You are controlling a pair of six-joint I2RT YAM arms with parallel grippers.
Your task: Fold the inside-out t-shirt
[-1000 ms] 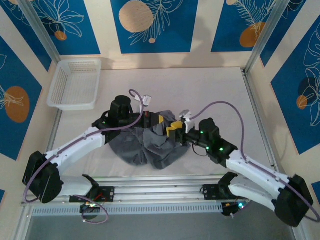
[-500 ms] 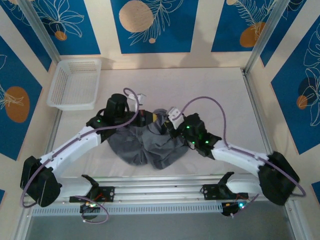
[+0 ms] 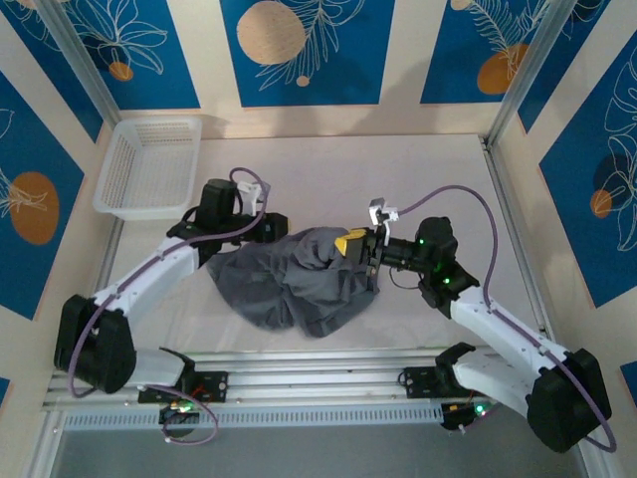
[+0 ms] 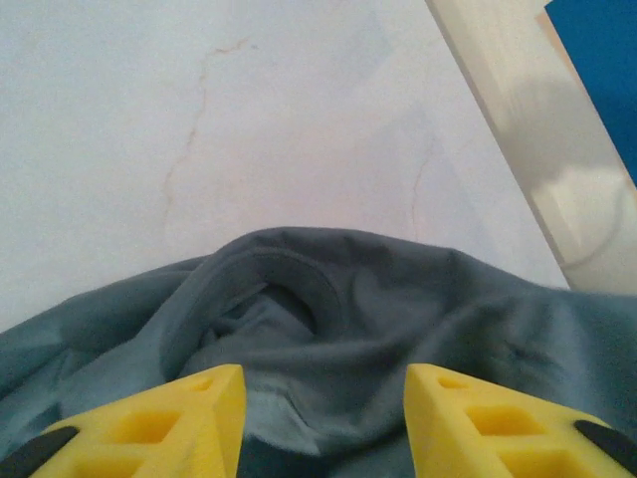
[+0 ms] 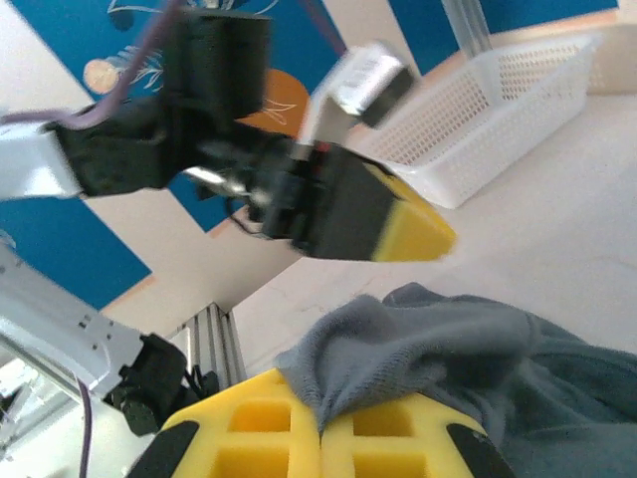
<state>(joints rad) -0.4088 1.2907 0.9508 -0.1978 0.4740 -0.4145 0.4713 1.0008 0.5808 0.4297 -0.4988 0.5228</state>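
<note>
The inside-out t-shirt [image 3: 299, 289] lies as a crumpled slate-grey heap at mid table. My right gripper [image 3: 354, 245] is at the heap's upper right edge. In the right wrist view that gripper [image 5: 320, 423] is shut on a raised fold of the t-shirt [image 5: 468, 339]. My left gripper [image 3: 278, 229] is at the heap's upper left edge. Seen from the left wrist, the left gripper [image 4: 323, 423] is open, its yellow fingers [image 4: 189, 418] apart above the t-shirt's [image 4: 398, 309] collar folds, holding nothing. The left gripper [image 5: 398, 229] also hangs just beyond the held fold.
A white mesh basket [image 3: 111, 169] stands at the table's back left corner; the same basket [image 5: 498, 110] appears behind the left gripper. Metal rails [image 3: 318, 373] run along the near edge, and patterned walls enclose the table on three sides.
The left gripper has opened, let go of the t-shirt and drawn back to the left. The right gripper has shut on a fold and lifted it.
</note>
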